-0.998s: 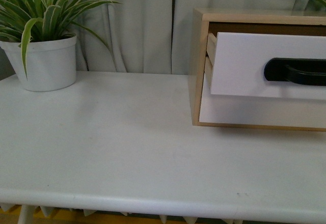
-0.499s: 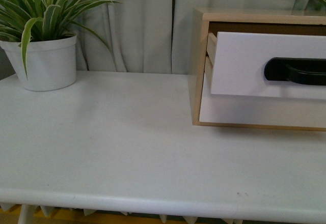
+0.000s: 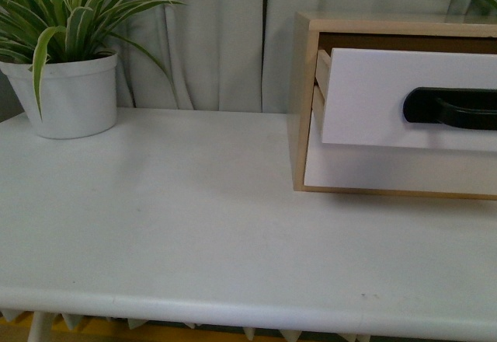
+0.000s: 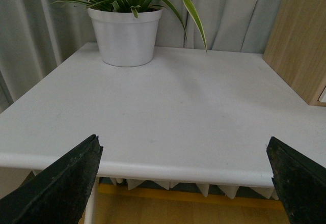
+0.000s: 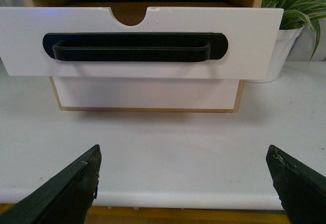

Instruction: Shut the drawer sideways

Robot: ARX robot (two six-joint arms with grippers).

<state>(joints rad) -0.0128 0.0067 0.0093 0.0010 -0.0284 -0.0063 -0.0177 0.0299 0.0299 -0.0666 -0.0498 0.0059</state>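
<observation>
The drawer (image 3: 373, 101) has a flat white front, a long black bar handle (image 3: 454, 109) and pale wood sides. It stands pulled out of the upper slot of a small light-wood cabinet (image 3: 303, 101) at the right of the white table (image 3: 171, 225). In the right wrist view the drawer (image 5: 137, 66) and its handle (image 5: 132, 47) face me across the table. My right gripper (image 5: 186, 188) is open and empty, near the table's front edge, well short of the drawer. My left gripper (image 4: 186, 183) is open and empty at the table's front edge. Neither arm shows in the front view.
A potted spider plant in a white pot (image 3: 70, 93) stands at the table's back left, also in the left wrist view (image 4: 125, 35). A second white pot (image 5: 282, 51) stands beside the cabinet. A lower white drawer front (image 3: 388, 171) sits closed. Grey curtains (image 3: 217, 39) hang behind.
</observation>
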